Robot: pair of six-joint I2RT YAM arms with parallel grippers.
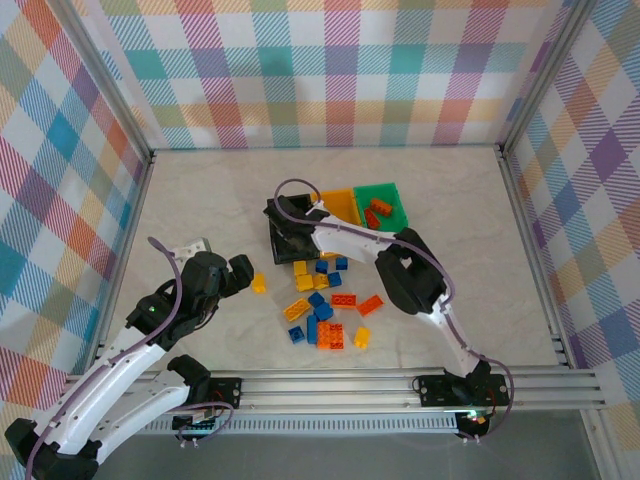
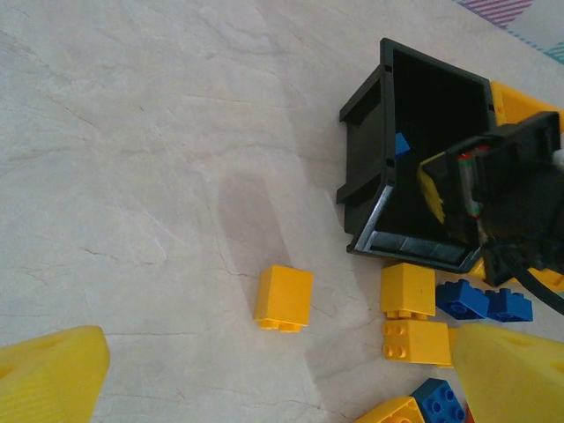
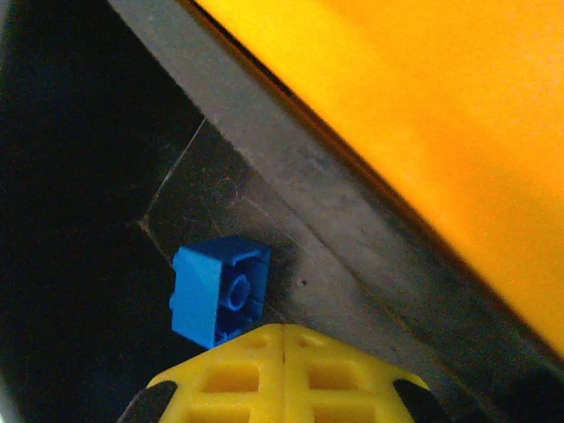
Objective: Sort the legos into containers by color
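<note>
Black plastic surrounds the right claw (image 1: 293,222) in the top view: it sits down inside the black bin (image 1: 278,243), which stands beside the yellow bin (image 1: 338,196) and the green bin (image 1: 394,190). The loose legos (image 1: 322,300) lie on the table (image 1: 470,200) just in front of the bins. The left claw (image 1: 243,277) hangs released near a lone yellow brick (image 1: 259,284). Expect arm-to-arm contact if you send both arms to the pile together.

In the left wrist view, the left claw (image 2: 282,366) stands wide and holds nothing, with the yellow brick (image 2: 283,298) ahead of its fingers. The right claw (image 2: 493,194) occupies the mouth of the black bin (image 2: 370,150), where a blue brick (image 2: 402,144) lies. A lift that snags the wall can drag or tip the bin.

In the right wrist view, the right claw (image 3: 284,357) is clenched, tips together, grasping nothing. The blue brick (image 3: 220,289) rests on the bin floor just beside the tips. You cannot tell whether they touch. If they do, withdrawal may flick the brick.
</note>
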